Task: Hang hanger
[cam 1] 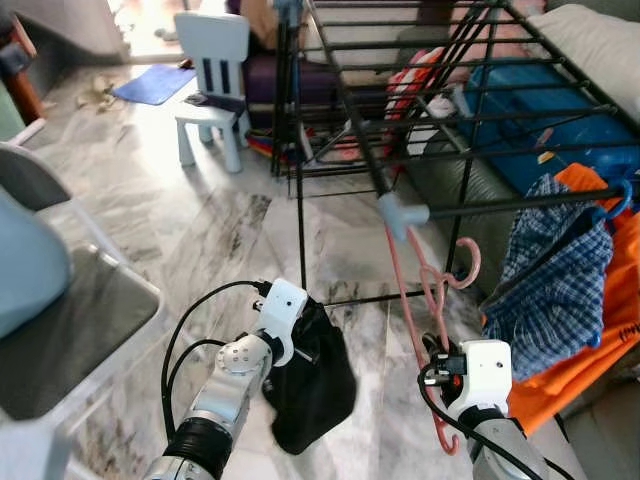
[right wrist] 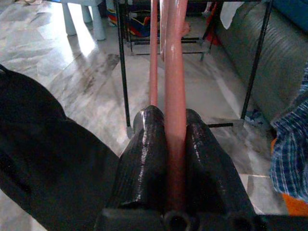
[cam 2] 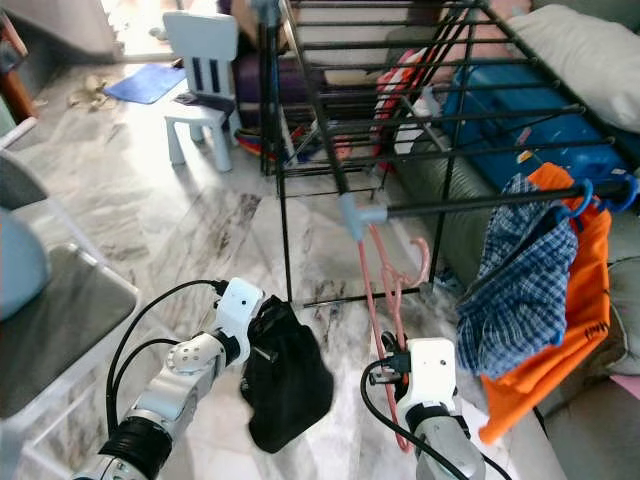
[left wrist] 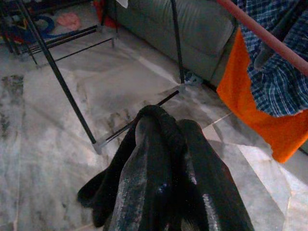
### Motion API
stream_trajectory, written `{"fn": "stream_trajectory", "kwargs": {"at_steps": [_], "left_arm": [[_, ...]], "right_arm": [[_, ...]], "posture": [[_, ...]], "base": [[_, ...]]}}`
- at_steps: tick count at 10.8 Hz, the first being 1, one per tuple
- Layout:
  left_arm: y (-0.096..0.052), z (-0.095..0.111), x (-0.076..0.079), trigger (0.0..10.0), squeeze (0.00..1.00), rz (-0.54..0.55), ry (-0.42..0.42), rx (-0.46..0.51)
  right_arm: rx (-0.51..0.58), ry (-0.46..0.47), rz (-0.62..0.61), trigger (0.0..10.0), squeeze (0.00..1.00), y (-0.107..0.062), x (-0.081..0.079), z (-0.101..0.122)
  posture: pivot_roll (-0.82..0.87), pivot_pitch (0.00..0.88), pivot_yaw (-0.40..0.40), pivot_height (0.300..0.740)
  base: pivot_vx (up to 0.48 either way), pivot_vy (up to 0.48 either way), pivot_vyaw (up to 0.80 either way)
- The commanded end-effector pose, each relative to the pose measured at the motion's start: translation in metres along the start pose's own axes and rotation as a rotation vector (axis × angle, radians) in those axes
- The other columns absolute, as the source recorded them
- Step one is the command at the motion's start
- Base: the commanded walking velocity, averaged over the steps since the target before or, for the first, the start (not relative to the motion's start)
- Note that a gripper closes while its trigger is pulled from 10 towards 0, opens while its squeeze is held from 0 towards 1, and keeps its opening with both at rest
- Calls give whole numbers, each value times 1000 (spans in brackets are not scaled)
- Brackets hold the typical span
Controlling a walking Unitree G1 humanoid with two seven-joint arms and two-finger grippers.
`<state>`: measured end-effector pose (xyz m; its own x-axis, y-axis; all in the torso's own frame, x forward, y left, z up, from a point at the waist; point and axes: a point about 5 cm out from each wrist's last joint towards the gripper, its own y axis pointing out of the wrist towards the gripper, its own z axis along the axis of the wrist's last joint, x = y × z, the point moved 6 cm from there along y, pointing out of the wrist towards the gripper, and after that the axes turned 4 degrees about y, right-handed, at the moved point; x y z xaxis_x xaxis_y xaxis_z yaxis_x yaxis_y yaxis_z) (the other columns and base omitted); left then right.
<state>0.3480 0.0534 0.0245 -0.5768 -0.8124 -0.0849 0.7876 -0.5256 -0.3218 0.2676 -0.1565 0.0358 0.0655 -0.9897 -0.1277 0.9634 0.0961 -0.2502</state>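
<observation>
The right gripper is clamped tight on a pink plastic hanger, its bar running up from between the jaws toward the black drying rack's rail, its hook just under that rail. The left gripper is closed on a black garment drooping below its jaws

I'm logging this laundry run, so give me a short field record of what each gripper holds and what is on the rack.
right gripper: shut on pink hanger
left gripper: shut on black cloth
hanger hook: near rack rail, contact unclear
already on rail: checked shirt, orange garment
floor: marble tile
</observation>
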Motion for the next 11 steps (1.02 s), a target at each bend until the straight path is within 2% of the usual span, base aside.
{"fn": "stream_trajectory", "kwargs": {"at_steps": [1, 5, 11], "left_arm": [[1, 15, -6, 10000, 0, 13, 29, 37], [1, 16, -4, 10000, 0, 13, 44, 40], [3, 23, 1, 10000, 0, 8, 67, 56]], "right_arm": [[-6, -6, -31, 10000, 0, -3, 9, -1], [-6, -5, -26, 10000, 0, -2, 6, -1], [-1, -26, -23, 10000, 0, 7, 6, 4]], "posture": [[43, 0, -42, 740], [44, 0, -42, 740], [55, 0, -24, 740]], "base": [[-398, 0, 0], [-394, 0, 0], [-282, 0, 0]]}}
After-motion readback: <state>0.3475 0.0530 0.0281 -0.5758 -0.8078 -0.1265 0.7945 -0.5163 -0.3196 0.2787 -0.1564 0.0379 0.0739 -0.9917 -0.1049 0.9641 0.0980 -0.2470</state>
